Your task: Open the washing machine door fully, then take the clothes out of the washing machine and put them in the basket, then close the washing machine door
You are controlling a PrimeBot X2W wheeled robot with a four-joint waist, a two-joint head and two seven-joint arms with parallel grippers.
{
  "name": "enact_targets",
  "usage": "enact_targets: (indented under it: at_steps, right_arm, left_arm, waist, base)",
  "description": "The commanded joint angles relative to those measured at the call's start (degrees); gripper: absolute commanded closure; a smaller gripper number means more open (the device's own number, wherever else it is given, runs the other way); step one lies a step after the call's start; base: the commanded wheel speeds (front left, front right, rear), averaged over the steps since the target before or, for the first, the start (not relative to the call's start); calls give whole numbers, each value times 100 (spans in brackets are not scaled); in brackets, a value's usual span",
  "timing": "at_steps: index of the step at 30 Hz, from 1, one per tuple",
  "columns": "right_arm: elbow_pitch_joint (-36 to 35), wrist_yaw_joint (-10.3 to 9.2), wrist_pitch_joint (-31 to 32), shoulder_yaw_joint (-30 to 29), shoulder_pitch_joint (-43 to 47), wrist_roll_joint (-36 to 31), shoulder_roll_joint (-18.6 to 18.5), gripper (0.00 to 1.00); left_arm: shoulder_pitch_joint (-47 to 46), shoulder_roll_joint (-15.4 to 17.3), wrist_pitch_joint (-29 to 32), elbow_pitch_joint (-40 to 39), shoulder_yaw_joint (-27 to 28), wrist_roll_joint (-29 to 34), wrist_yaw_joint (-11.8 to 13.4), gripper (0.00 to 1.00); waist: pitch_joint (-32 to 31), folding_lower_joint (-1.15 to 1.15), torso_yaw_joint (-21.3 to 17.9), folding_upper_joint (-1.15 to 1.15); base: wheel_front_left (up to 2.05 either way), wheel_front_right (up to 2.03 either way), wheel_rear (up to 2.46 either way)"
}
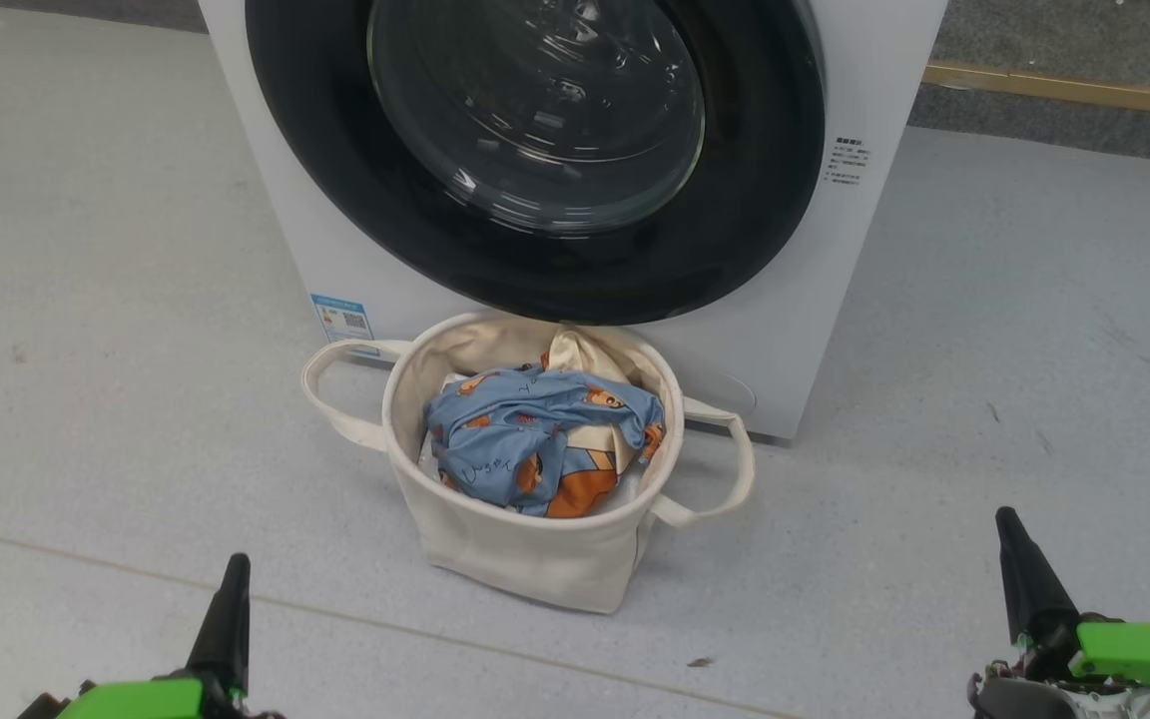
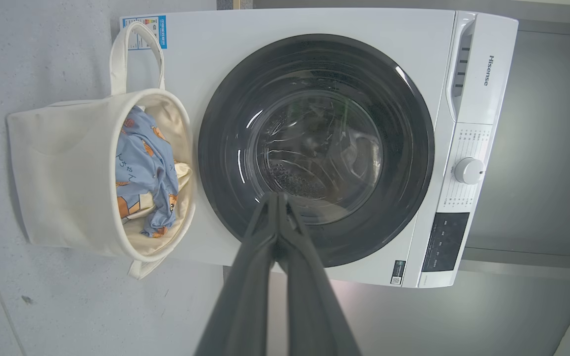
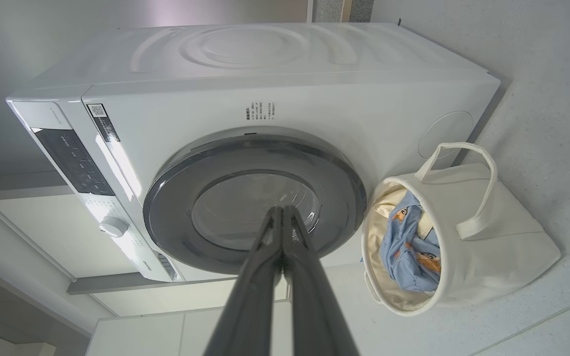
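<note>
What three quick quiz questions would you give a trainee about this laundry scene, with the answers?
1. True or false: the washing machine door is shut.
2. Where are the clothes? A: behind the door. B: in the basket. C: held by a gripper.
3. Fill in: the left gripper and the right gripper are both ____ and hold nothing.

Key: 1 true; 2 B; 3 shut.
</note>
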Motion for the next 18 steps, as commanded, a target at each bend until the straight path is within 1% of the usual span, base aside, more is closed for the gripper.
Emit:
enact_targets:
  at_steps: [1, 18]
  right_arm:
    - [-175, 1, 46, 91, -283, -49, -37, 100]
    - [-174, 1, 58, 76, -285, -61, -26, 100]
  left_arm:
    - [-252, 43, 46, -209, 194, -18, -40, 100]
    - [-252, 43, 46, -210, 194, -18, -40, 100]
  waist:
    - [0, 0, 0, 0]
    - [0, 0, 0, 0]
  base:
    - [0, 0, 0]
    - [0, 0, 0]
